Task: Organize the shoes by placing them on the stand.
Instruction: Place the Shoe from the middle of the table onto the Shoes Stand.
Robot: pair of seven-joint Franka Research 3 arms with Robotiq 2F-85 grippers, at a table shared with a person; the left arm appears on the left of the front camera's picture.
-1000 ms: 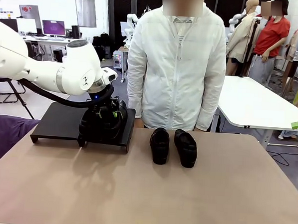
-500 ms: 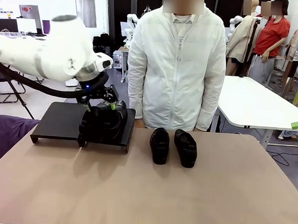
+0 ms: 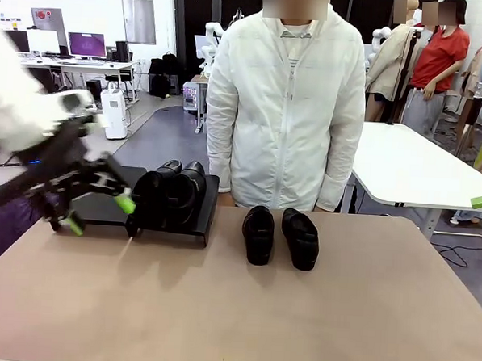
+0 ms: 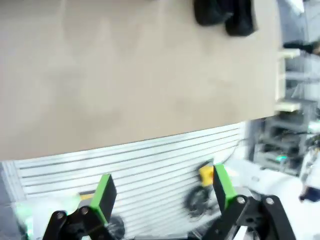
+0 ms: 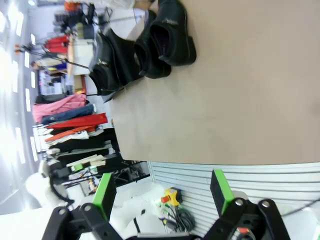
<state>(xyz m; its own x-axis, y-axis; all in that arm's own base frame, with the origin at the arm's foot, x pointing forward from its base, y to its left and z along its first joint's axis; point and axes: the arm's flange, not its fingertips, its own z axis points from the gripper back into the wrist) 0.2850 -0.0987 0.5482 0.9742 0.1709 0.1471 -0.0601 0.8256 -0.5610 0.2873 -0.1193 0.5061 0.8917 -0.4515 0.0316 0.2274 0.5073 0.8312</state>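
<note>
left gripper point(image 3: 100, 214) is hovering high by the left end of the stand point(image 3: 208, 207), jaws spread wide and carrying nothing. right gripper point(image 5: 162, 192) is gaping open and empty too, hanging over the near edge of the table point(image 3: 234, 309) going by its wrist view.

two shoes point(image 3: 172, 195) are sitting on the stand's right section, side by side and touching. the loose pair point(image 3: 258, 234) is sitting on the table just right of the stand, right in front of the person point(image 3: 285, 110), about mid-table and a touch toward the robot's right. both are lying with their long axes running near-to-far, toes toward the person. there's a small gap between them and the right one is angling out a bit.

the bit that matters: from the left gripper the loose pair is lying off to the right, past the two shoes and well apart. the free slot is the left section, right beside that gripper. i'm guessing the jaws should be closing across a shoe's width, not along it. which arm is nearer is hard to call. the pair is sitting slightly on the right arm's side, so i'm leaning right, though it'd then be reaching across to the left section.
</note>
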